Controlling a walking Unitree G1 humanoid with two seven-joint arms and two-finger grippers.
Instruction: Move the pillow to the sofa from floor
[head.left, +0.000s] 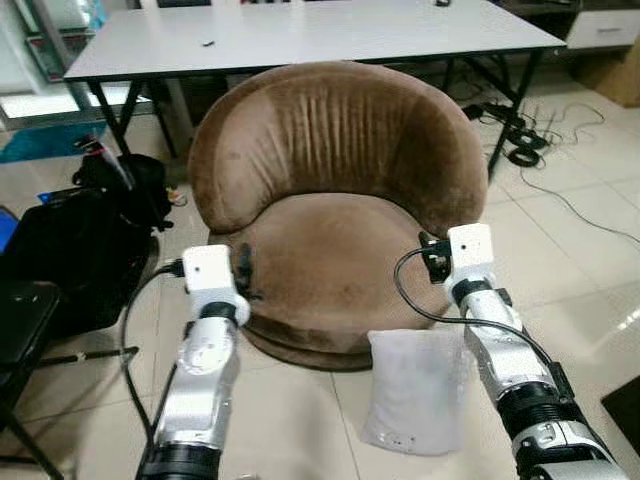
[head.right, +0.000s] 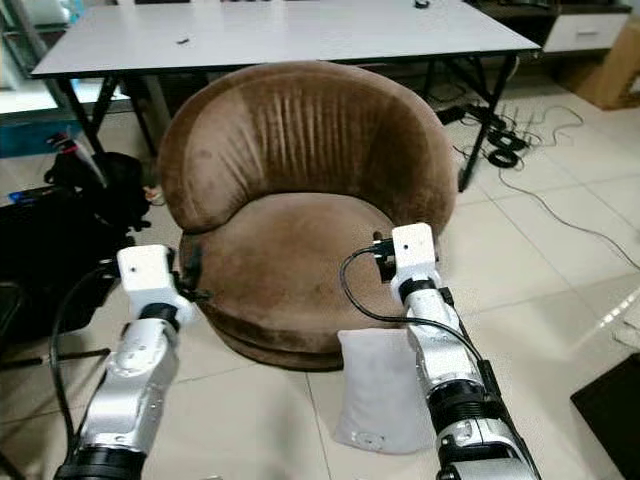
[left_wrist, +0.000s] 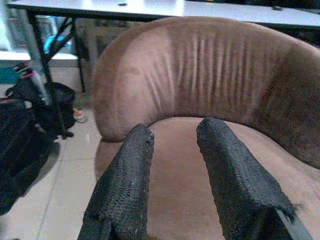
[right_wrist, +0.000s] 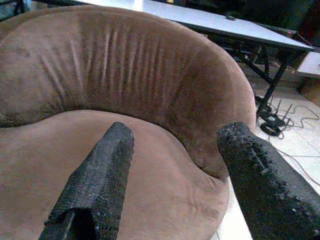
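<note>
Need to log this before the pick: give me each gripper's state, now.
Left gripper: open, empty, over the sofa seat.
Right gripper: open, empty, over the sofa seat.
Pillow: on the floor, not held.

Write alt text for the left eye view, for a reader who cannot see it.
A white pillow stands on the tiled floor against the front of a round brown sofa. The robot's two silver arms reach toward the seat, left pincer and right pincer holding nothing; a grey table stands behind.
</note>
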